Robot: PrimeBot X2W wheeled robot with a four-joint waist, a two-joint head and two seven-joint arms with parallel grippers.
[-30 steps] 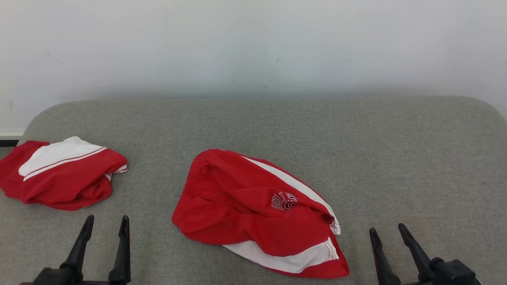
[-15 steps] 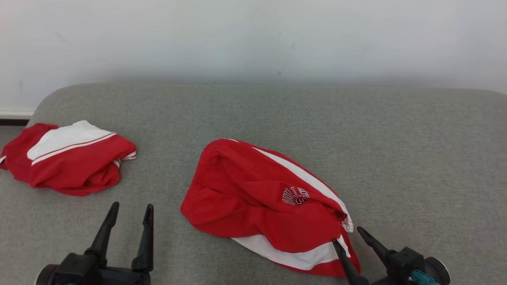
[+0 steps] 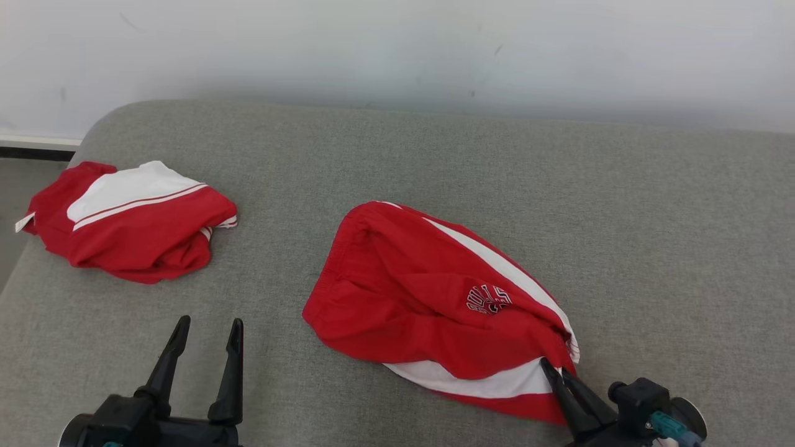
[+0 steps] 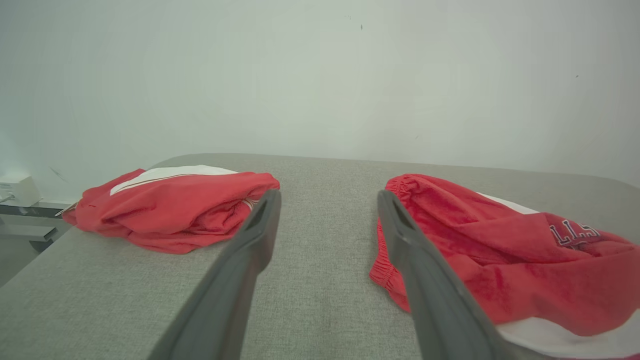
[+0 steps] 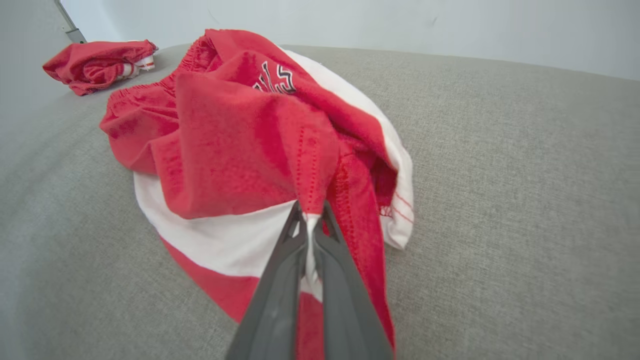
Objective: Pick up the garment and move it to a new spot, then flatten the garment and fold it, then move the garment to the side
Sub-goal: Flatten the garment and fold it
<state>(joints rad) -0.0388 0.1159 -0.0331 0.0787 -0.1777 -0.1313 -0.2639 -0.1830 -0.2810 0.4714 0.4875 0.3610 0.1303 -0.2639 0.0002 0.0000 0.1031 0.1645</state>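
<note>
Right pincer [image 5: 311, 210] low, pinching garment [image 5: 240, 145] hem | left pincer [image 3: 208, 335] spread

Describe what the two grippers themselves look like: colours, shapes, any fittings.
The left gripper and right gripper each have two long, dark grey fingers that taper to narrow tips, set on a chunky black base. A small teal connector sits on the right one's base.

Garment [image 3: 435, 298] sits midway on the padded surface [image 3: 397, 155], another bundle [image 3: 130, 217] well off to its left (by the edge).
</note>
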